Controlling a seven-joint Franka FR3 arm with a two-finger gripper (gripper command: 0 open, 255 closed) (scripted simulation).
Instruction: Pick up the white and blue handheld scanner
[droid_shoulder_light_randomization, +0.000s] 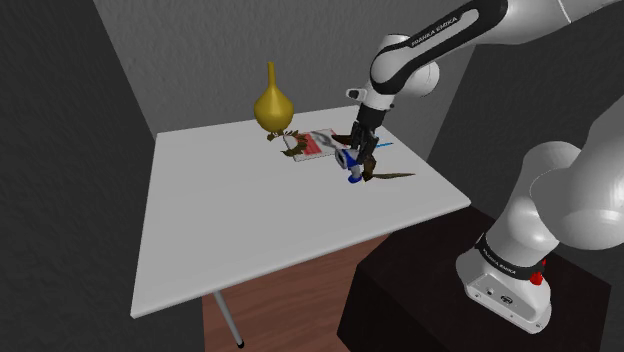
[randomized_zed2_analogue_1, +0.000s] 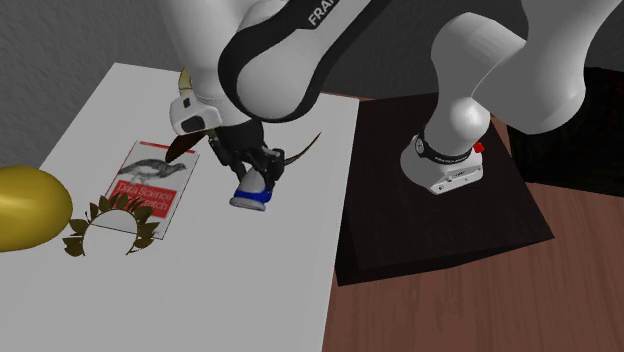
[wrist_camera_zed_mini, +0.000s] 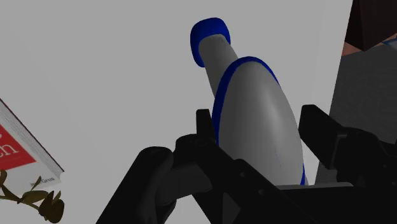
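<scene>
The white and blue handheld scanner (droid_shoulder_light_randomization: 352, 172) (randomized_zed2_analogue_1: 253, 190) sits near the white table's (droid_shoulder_light_randomization: 250, 220) edge closest to the stand. My black gripper (droid_shoulder_light_randomization: 356, 155) (randomized_zed2_analogue_1: 250, 165) comes down on it from above. In the wrist view the scanner (wrist_camera_zed_mini: 254, 121) lies between the two fingers (wrist_camera_zed_mini: 205, 130), which press against its sides; its blue-tipped end points away from the hand. From the second exterior view the scanner looks tilted, blue end lowest and close to the tabletop. I cannot tell whether that end still touches the table.
A red and white book (droid_shoulder_light_randomization: 316, 143) (randomized_zed2_analogue_1: 150, 182) lies just past the scanner, with a brown leaf wreath (droid_shoulder_light_randomization: 285, 136) (randomized_zed2_analogue_1: 105, 225) at its corner. A gold vase (droid_shoulder_light_randomization: 272, 103) (randomized_zed2_analogue_1: 25, 212) stands beyond. A thin brown curved piece (droid_shoulder_light_randomization: 388, 176) (randomized_zed2_analogue_1: 303, 152) lies beside the gripper. The dark stand (randomized_zed2_analogue_1: 440, 210) borders the table.
</scene>
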